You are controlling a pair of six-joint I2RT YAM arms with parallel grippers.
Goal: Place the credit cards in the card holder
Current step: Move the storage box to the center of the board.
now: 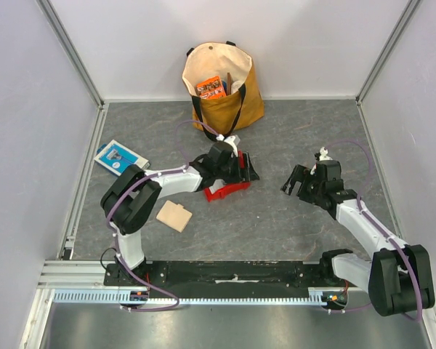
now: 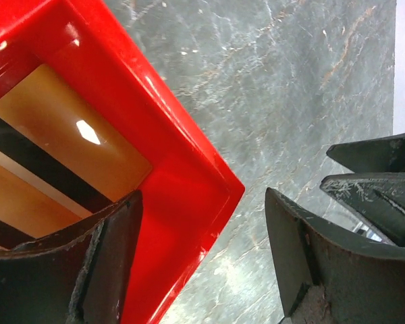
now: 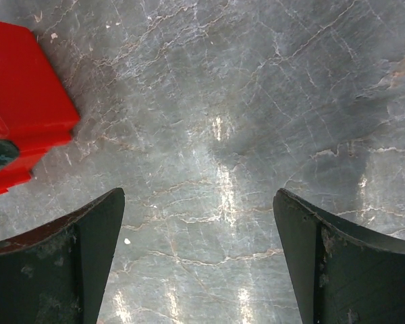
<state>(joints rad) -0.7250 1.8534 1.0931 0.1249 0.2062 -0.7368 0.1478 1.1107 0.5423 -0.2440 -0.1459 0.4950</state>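
We are poising the open left jaws over the red tray (image 2: 189,189); next, probably pinching its orange-brown credit card (image 2: 61,128), while the right jaws are hanging open.

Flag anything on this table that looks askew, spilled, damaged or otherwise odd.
Nothing is spilled or broken. The blue-and-white box lies skewed by the left wall. The card holder lies skewed too, apart from the red tray. The open left end effector straddles the tray's corner wall rather than the orange-brown card inside.
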